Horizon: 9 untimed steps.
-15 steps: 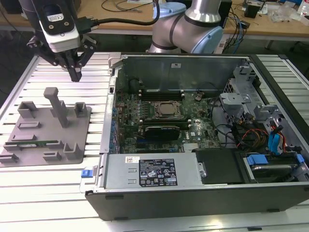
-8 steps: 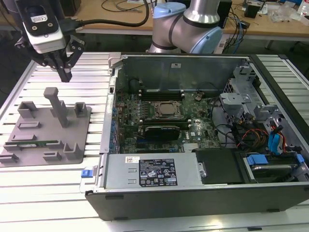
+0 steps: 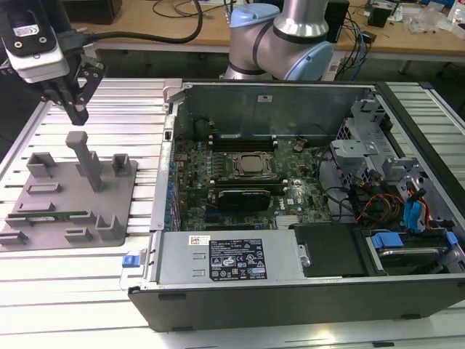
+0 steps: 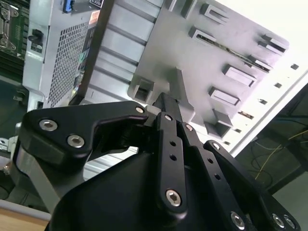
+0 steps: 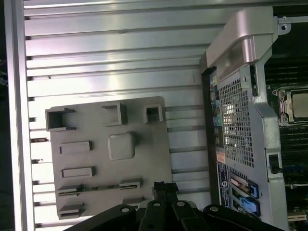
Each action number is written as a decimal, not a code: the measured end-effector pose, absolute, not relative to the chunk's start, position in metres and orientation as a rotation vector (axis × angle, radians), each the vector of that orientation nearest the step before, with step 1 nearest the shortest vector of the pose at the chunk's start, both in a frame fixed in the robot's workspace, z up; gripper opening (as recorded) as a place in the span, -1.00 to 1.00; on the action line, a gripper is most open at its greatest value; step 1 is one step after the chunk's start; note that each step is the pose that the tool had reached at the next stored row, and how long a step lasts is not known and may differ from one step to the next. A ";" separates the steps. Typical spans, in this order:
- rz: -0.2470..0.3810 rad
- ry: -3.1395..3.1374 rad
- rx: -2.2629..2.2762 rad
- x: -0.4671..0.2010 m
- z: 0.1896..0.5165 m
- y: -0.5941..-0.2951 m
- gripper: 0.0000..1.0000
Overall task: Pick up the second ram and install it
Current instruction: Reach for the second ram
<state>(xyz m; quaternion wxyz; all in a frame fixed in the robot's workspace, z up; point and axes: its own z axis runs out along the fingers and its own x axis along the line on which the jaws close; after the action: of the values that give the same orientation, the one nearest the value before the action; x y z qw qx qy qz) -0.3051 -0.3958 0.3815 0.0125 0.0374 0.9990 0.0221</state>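
The tool (image 3: 77,110), pressed together and empty, hangs near the grey post (image 3: 83,156) (the second ram (image 3: 54,215) lies well apart); dropping here could strike it.

The gripper (image 3: 78,114) hangs pointing straight down beneath its pale wrist housing (image 3: 33,40), black fingers (image 4: 169,144) pressed together on nothing. The arm's grey-and-blue joints (image 3: 287,36) stand well away from it.

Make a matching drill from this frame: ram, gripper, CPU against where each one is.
Things:
1 ram
2 gripper
3 CPU

Places:
A in the open case
B hanging above the post
C lying in the grey fixture

Pairs: 1-C; 2-B; 3-A
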 end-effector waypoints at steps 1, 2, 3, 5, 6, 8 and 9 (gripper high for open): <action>0.069 3.114 0.117 -0.308 0.381 -0.396 -0.84; 0.069 3.114 0.117 -0.311 0.381 -0.396 -0.84; 0.069 3.114 0.117 -0.314 0.380 -0.396 -0.84; 0.069 3.114 0.117 -0.320 0.377 -0.396 -0.84; 0.069 3.114 0.117 -0.324 0.375 -0.396 -0.84; 0.069 3.114 0.117 -0.328 0.374 -0.396 -0.84; 0.069 3.114 0.117 -0.331 0.373 -0.396 -0.84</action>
<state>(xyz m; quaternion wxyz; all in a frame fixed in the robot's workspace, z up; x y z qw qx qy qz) -0.3312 -0.3958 0.3726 0.0125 0.0374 0.9990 0.0221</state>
